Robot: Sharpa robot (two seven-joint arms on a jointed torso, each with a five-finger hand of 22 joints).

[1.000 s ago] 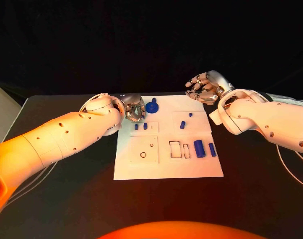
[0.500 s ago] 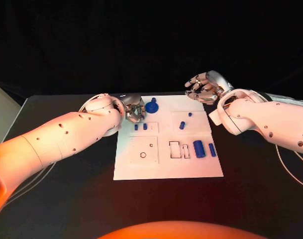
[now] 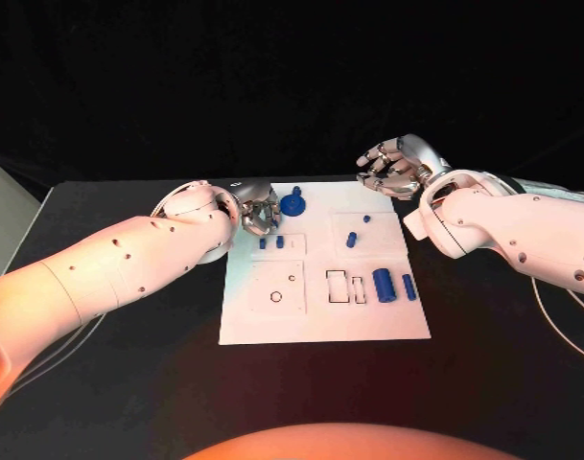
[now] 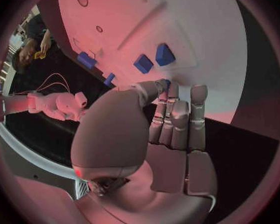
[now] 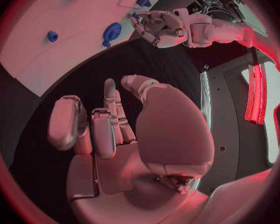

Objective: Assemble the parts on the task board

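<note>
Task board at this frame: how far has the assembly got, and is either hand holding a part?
Early, by the look of it. Blue parts are spread across the task board, including a round-topped piece at its far end and a cylinder beside outlined slots; whether any is seated I cannot tell. The left hand is at the board's far left edge, its grip unclear. The right hand is off the far right corner, fingers apart, holding nothing.
</note>
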